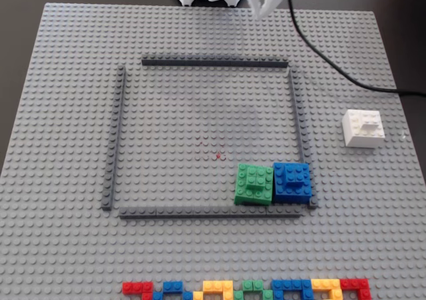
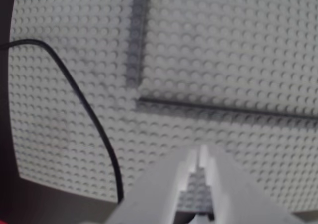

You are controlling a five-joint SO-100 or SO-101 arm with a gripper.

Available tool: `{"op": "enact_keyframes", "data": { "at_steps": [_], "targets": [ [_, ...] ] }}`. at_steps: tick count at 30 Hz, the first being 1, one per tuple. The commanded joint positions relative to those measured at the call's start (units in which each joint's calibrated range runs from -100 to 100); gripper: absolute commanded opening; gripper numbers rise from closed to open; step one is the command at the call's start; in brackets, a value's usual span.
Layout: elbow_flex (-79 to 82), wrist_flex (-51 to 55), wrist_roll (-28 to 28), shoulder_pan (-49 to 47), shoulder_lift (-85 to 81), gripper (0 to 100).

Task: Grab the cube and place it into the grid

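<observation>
Grey studded baseplate (image 1: 66, 247) covers the table; its near edge is cut off in the fixed view. The grid (image 1: 114, 140) frames the centre, with a green block (image 1: 254, 183) and blue block (image 1: 291, 180) side by side in its lower right corner. The cube (image 1: 363, 128) sits outside the grid, right of it; in the wrist view only its edge shows at the top. Gripper (image 2: 200, 157), blurred and largely cropped, is clenched, holding nothing. A black cable (image 1: 333, 64) runs off right.
</observation>
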Motion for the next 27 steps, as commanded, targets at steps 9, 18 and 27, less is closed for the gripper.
{"op": "enact_keyframes", "data": {
  "at_steps": [9,18,27],
  "targets": [
    [-33.6,2.6,-7.6,-8.8,21.0,0],
    [-52.2,3.4,-9.8,-11.9,38.2,0],
    [-68.1,4.6,-9.4,-12.7,53.8,0]
  ]
}}
